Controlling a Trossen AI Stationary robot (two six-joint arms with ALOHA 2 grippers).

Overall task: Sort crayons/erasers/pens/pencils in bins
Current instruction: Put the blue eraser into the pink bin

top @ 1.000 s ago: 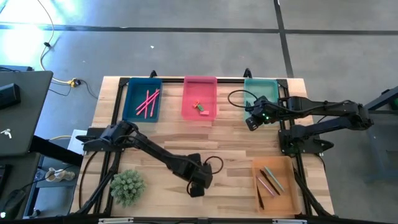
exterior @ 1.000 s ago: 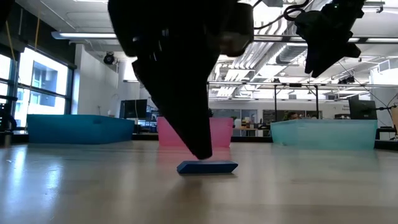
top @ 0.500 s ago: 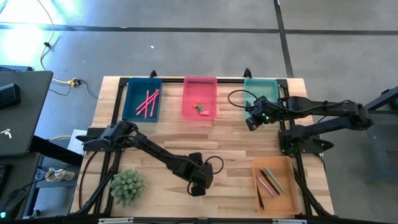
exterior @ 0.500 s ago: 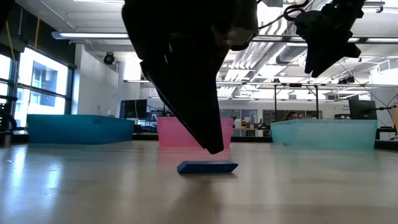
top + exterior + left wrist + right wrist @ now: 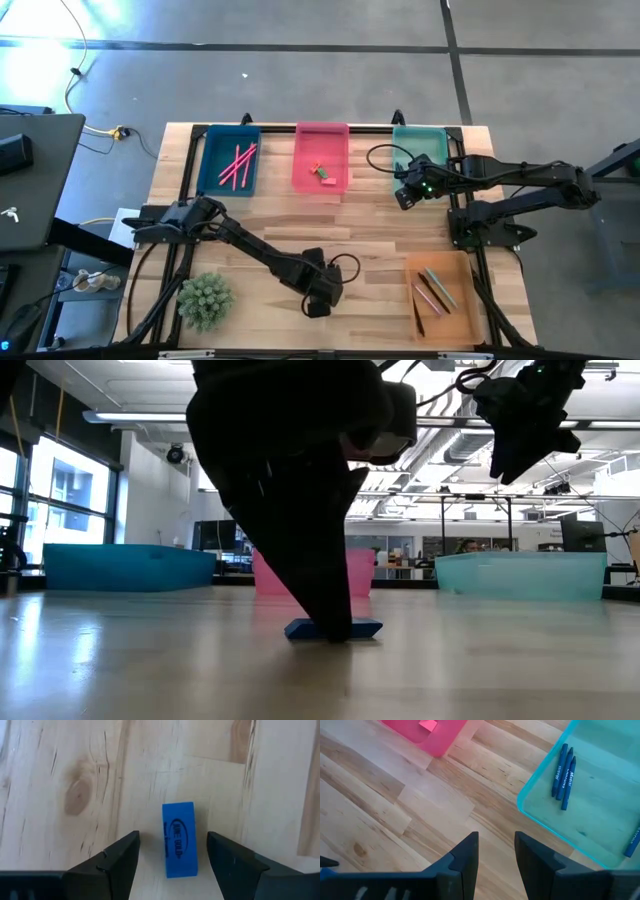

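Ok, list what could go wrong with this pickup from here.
1. The left gripper straddles the blue eraser with open fingers, not yet touching; closing off-centre could twist it or push it away.
2. The eraser lies flat and low on the table, so the fingertips might scrape the wood or pinch only its top edge and drop it.

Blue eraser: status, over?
Left gripper open, straddling blue eraser flat on table. Right gripper empty above teal bin. Nothing in the way.
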